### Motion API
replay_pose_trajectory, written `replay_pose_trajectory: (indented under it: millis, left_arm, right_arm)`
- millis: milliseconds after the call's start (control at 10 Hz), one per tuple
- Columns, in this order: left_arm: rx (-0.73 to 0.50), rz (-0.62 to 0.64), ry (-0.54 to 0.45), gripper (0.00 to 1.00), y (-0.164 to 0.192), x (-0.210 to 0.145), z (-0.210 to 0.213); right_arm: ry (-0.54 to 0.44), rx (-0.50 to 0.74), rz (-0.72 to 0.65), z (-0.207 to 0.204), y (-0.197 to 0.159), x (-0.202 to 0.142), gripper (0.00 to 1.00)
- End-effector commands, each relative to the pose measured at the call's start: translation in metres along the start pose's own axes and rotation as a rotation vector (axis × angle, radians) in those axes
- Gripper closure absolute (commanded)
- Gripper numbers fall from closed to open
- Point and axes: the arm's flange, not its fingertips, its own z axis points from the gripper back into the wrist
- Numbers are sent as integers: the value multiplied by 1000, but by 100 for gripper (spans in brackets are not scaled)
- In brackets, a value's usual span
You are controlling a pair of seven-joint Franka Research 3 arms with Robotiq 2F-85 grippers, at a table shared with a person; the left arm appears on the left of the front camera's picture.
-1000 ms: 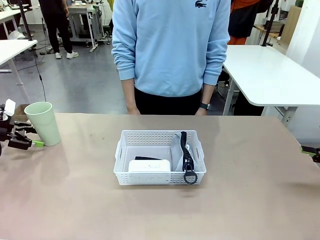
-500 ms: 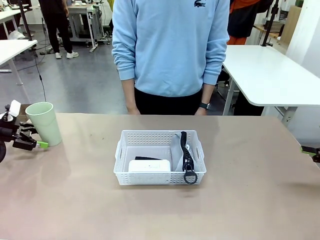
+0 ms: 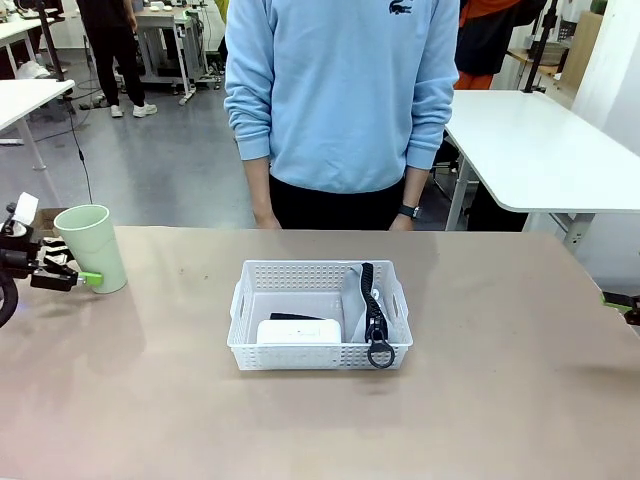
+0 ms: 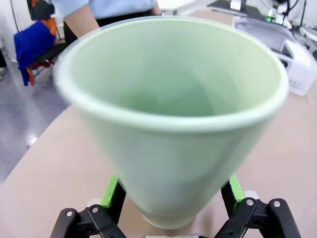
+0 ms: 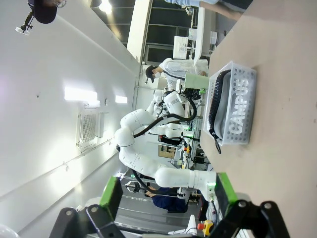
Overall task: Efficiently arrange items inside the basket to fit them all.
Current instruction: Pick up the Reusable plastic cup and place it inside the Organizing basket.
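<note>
Cup [image 3: 92,247] and left tool [image 3: 88,278] had both shifted a little toward the basket [image 3: 318,315] compared with a second before, when the pale green cup stood closer to the tabletop's [image 3: 500,400] left edge. In the left wrist view the cup [image 4: 173,119] sat between the two green-padded fingers [image 4: 111,191], which pressed against its lower wall on either side, so the left tool [image 4: 171,198] was closed on it; whether the base rested on the tabletop or was just clear of it could not be told.

The basket had not moved from the middle of the tabletop. The grey pouch [image 3: 362,300] stood on edge along its right side, zipper uppermost and the pull ring hanging over the near rim. The white device [image 3: 299,331] lay at the near left of the basket, with the small black object [image 3: 290,317] just behind it.

The right tool [image 5: 166,198] was as before, its jaws wide apart and holding nothing; its green tip [image 3: 620,300] showed at the right edge of the front view. From its wrist view the basket [image 5: 235,106] and the "CAMPUS" lettering on its side [image 5: 237,106] were visible.

The person [image 3: 340,100] stood unchanged at the far side, arms hanging down.
</note>
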Motion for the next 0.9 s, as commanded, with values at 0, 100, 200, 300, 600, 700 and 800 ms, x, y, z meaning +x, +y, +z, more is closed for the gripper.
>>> replay_pose_trajectory:
  millis: [0,100,200,300,600,700,800]
  left_arm:
    - [30,-5,-75,0,3,7,0]
    - [21,-11,-87,0,1,11,-1]
    - [13,-13,-93,0,1,14,-4]
    - [5,-18,-105,0,-1,17,-5]
    - [-37,-15,-184,0,-7,29,-1]
    - [-30,-18,-202,0,-8,32,0]
    - [-30,-19,-207,0,-8,33,0]
  right_arm:
    - [0,8,5,-1,4,-2,0]
    - [0,8,5,-1,4,-2,0]
    - [0,8,5,-1,4,-2,0]
    - [0,8,5,-1,4,-2,0]
    - [0,8,5,-1,4,-2,0]
    - [0,8,5,-1,4,-2,0]
    - [0,8,5,-1,4,-2,0]
